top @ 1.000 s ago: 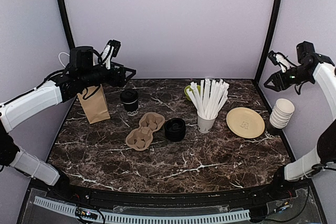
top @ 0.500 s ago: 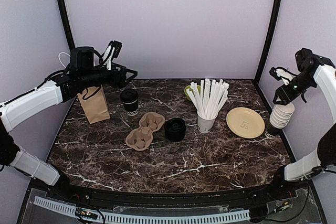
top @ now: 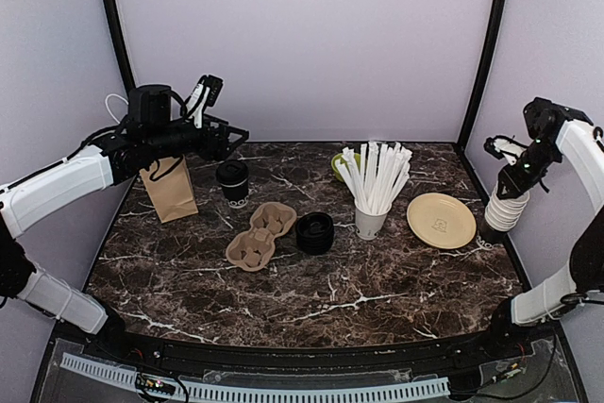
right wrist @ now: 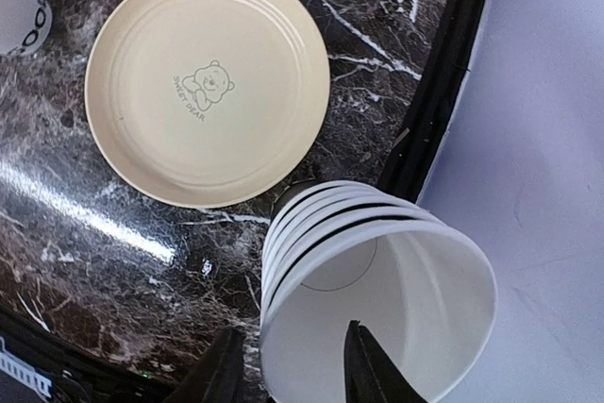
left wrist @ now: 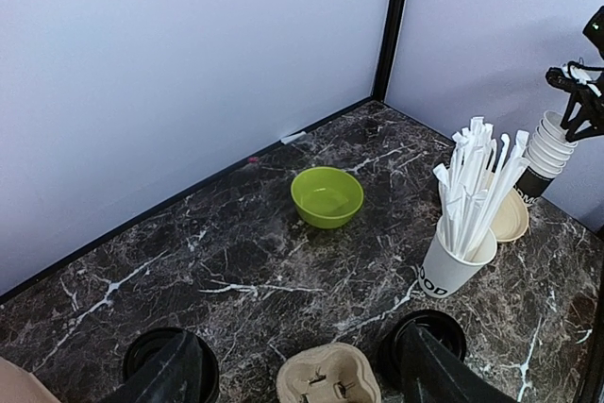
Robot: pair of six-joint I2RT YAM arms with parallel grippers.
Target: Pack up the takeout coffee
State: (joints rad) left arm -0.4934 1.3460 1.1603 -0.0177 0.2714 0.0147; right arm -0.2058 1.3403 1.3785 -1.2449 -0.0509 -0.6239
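The takeout coffee [top: 232,179], a black cup with a black lid, stands at the back left of the marble table beside a brown paper bag [top: 170,188]. My left gripper [top: 226,139] hovers above it, open and holding nothing. In the left wrist view the left gripper [left wrist: 297,346] spans the lidded cup [left wrist: 151,365] and the lid stack [left wrist: 429,332]. My right gripper [top: 514,179] is down on the nested stack of lidless cups [top: 505,207]. In the right wrist view the right gripper [right wrist: 294,332] straddles the top cup's rim [right wrist: 283,299], jaws still apart.
A pulp cup carrier [top: 260,235] lies mid-table next to a stack of black lids [top: 314,232]. A white cup full of straws [top: 370,219], a green bowl [top: 338,165] and a cream plate [top: 441,220] sit to the right. Booth walls and black posts close in the back corners.
The right gripper came down from beside the wall onto the nested cup stack and its jaws narrowed. The left gripper drifted slightly right.
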